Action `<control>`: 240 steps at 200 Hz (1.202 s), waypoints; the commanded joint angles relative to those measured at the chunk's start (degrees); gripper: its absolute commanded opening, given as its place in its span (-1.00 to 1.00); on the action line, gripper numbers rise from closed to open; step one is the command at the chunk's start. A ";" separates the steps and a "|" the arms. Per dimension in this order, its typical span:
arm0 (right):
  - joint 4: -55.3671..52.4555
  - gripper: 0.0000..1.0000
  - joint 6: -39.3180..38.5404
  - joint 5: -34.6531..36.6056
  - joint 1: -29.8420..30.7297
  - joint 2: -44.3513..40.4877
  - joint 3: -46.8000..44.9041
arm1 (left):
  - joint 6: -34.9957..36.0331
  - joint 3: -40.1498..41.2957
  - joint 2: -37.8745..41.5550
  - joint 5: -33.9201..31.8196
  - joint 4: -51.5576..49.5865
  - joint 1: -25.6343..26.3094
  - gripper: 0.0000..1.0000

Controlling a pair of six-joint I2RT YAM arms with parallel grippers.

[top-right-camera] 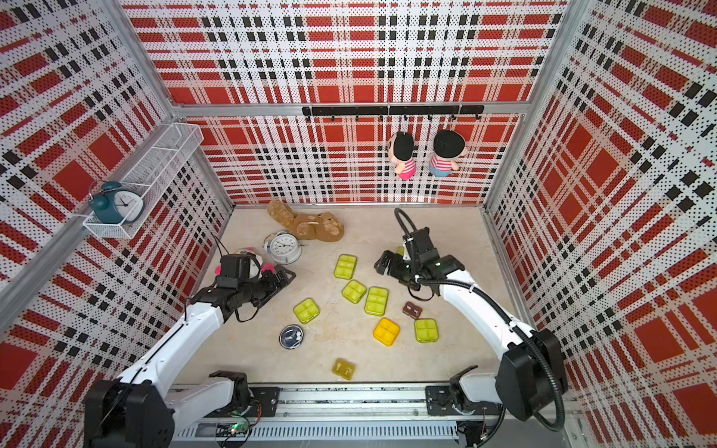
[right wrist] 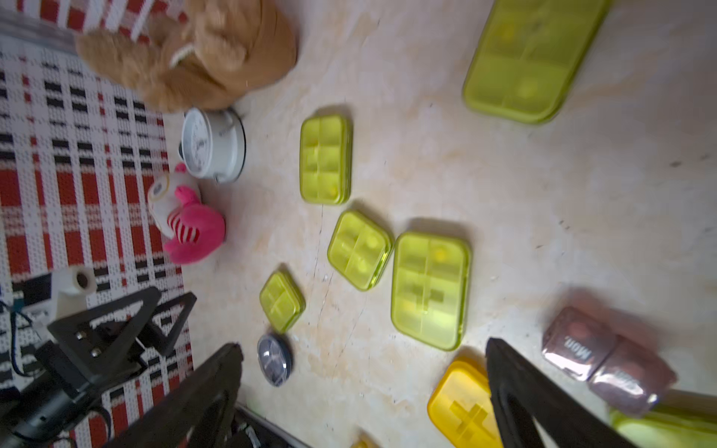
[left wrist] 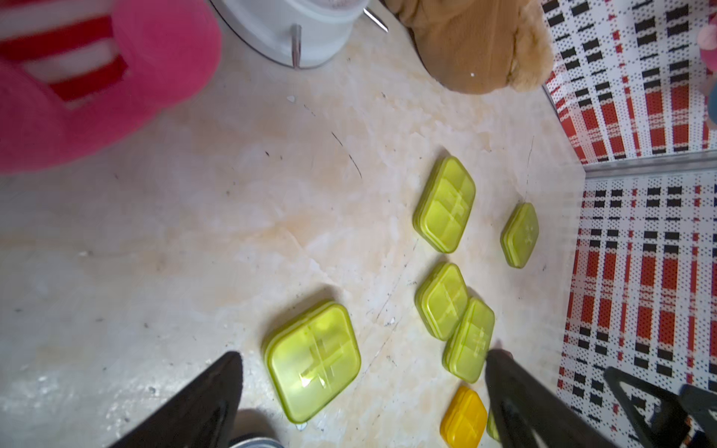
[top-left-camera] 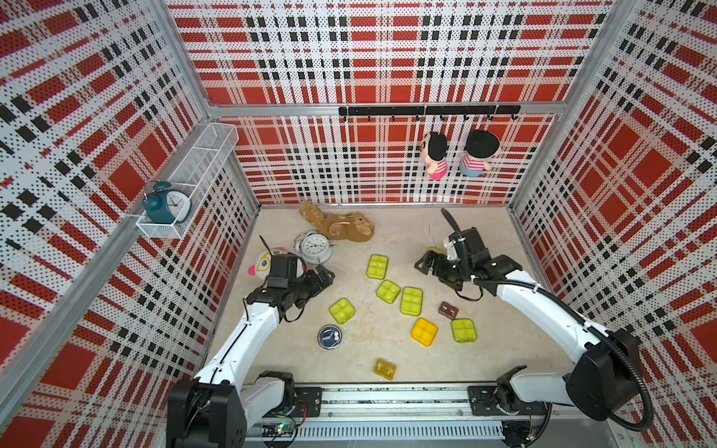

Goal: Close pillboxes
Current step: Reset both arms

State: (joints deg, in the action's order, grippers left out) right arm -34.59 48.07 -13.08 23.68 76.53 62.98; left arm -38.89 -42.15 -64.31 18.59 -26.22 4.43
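Several lime-green pillboxes (top-left-camera: 411,301) lie scattered mid-table in both top views, all with lids down flat. Among them are an orange-yellow one (top-left-camera: 424,331), a small brown one (top-left-camera: 448,310), a round navy one (top-left-camera: 329,336) and an amber one (top-left-camera: 384,369) near the front. My left gripper (top-left-camera: 328,273) hovers open at the left, above and apart from a lime box (left wrist: 313,360). My right gripper (top-left-camera: 423,263) hovers open at the right, with another lime box (top-left-camera: 436,250) partly hidden behind it. In the right wrist view the orange-yellow box (right wrist: 461,407) lies beside one finger. Neither gripper holds anything.
A white alarm clock (top-left-camera: 316,247), a brown plush (top-left-camera: 341,225) and a pink-and-white plush (top-left-camera: 265,263) sit at the back left. A wire shelf (top-left-camera: 194,170) on the left wall holds a teal clock. Two dolls (top-left-camera: 434,155) hang on the back wall.
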 commanded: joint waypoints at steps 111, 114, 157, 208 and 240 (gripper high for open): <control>50.27 1.00 -38.63 27.55 -11.18 -18.80 -29.59 | 9.78 -1.72 -0.51 -17.85 17.15 -16.38 0.97; 50.33 1.00 -38.58 27.47 -11.46 -18.23 -29.54 | 10.16 -1.34 -0.22 -18.39 18.03 -16.38 0.97; 54.65 1.00 -45.42 21.67 -15.37 -10.20 -29.56 | 15.29 7.13 3.40 -25.32 30.72 -16.38 0.97; 67.30 1.00 -45.08 19.38 -18.76 1.18 -33.94 | 17.54 15.28 2.61 -25.20 44.29 -16.04 0.96; 78.86 1.00 -46.41 20.01 -18.83 7.09 -37.86 | 21.98 15.36 -1.31 -23.98 49.73 -16.07 0.97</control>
State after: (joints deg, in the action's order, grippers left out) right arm 31.92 4.10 7.35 5.32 80.99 27.46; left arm -21.12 -26.70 -63.44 -6.00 14.50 -11.70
